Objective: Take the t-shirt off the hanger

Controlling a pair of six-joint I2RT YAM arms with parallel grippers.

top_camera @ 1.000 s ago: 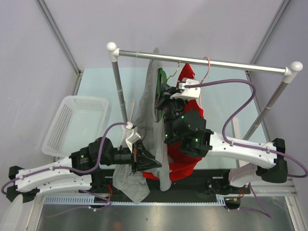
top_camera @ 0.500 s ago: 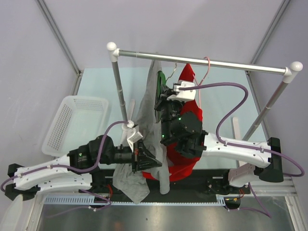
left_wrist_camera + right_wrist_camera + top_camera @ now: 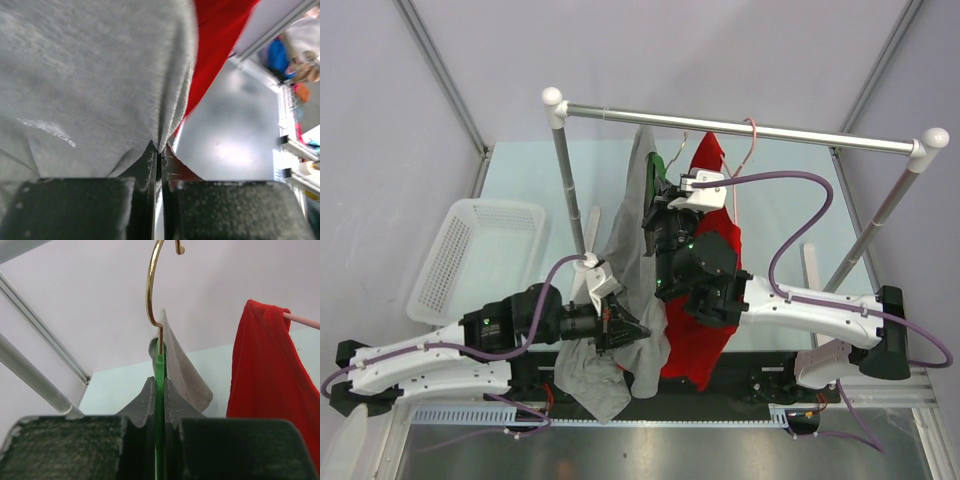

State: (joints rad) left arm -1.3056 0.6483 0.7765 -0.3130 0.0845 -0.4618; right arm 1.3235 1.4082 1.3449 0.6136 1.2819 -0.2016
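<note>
The pale table (image 3: 520, 170) carries a metal clothes rail (image 3: 770, 131) running across the back. Over on the left there's a white mesh basket (image 3: 440, 270), well apart from the clothes, with its rim, sides and perforated bottom showing.

The grey t-shirt (image 3: 630, 220) is draped on a green hanger (image 3: 159, 375) with a gold hook (image 3: 152, 285), trailing down toward the near edge. Just beside it is a red garment (image 3: 705, 320) on a pink hanger (image 3: 302, 320).

The right tool (image 3: 159, 390) is clamped tight on the green hanger right below the hook. The left tool (image 3: 160, 155) is pinched closed on the t-shirt's lower edge, with the red fabric right next to it.

There's a small white print (image 3: 47, 131) on the grey fabric, but it's too blurry to read.
</note>
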